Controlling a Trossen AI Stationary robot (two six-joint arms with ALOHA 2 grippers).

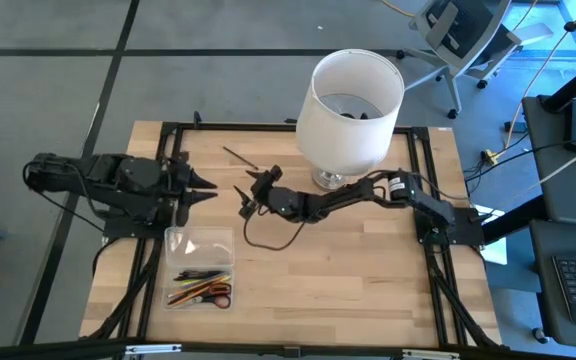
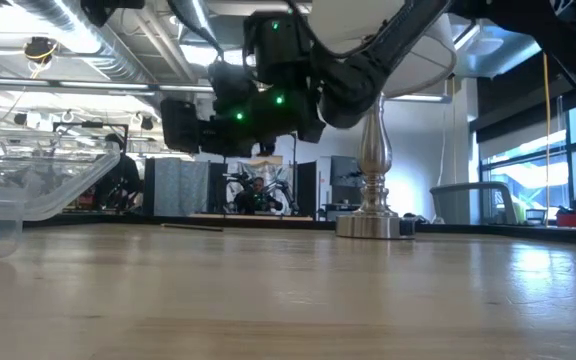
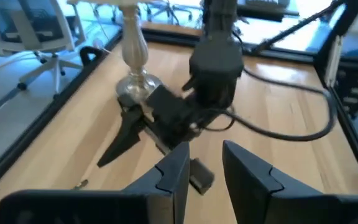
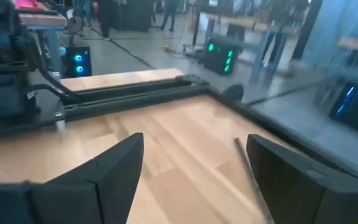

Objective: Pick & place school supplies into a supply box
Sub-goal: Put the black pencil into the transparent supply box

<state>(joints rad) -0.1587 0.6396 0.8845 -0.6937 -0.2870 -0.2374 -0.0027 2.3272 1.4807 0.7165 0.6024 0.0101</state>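
The right gripper (image 1: 247, 197) hangs over mid-table with jaws spread wide and empty, a dark pencil (image 1: 239, 157) lying near it toward the far edge. The supply box (image 1: 199, 267) sits near the front edge — pens and red scissors (image 1: 220, 291) inside. The left gripper (image 1: 208, 190) waits left of centre, jaws partly parted, holding nothing.

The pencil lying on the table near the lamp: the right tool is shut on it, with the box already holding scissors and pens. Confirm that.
Not quite. The right tool is open and empty, with the pencil lying loose on the table beyond its fingers, as the right wrist view shows. The rest holds: the box already holds scissors and pens.
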